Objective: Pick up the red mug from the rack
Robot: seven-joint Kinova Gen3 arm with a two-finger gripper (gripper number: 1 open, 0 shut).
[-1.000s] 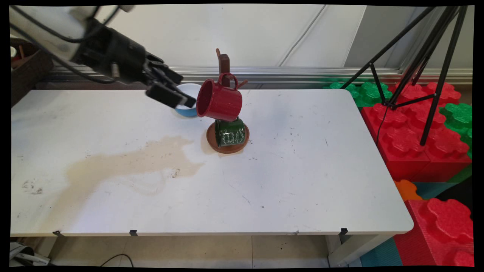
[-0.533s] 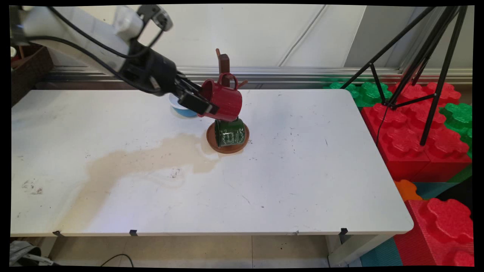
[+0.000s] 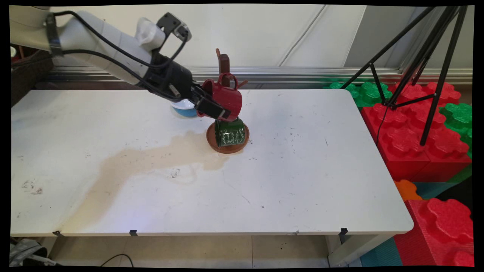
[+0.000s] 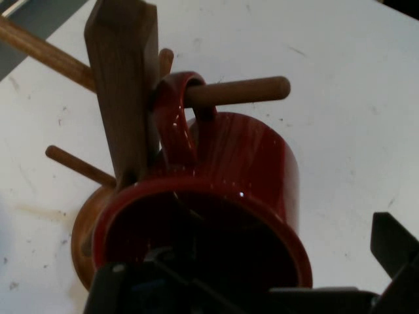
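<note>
We see gripper [image 3: 213, 107] spread wide around mouth of red mug [image 3: 228, 99], nothing clamped. Mug hangs by handle on wooden rack [image 3: 224, 62] peg, table's far side, above green mug [image 3: 229, 133]; blue bowl [image 3: 184, 111] just left.

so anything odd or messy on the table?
Not really: a tan shadow spreads across the white table, from the mug tree's base toward the near left corner. It is cast by the robot arm.

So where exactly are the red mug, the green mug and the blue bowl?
red mug [image 3: 227, 99], main view, on its outer side wall.
green mug [image 3: 230, 133], main view, on its lettered side.
blue bowl [image 3: 184, 111], main view, on its blue outer wall.
</note>
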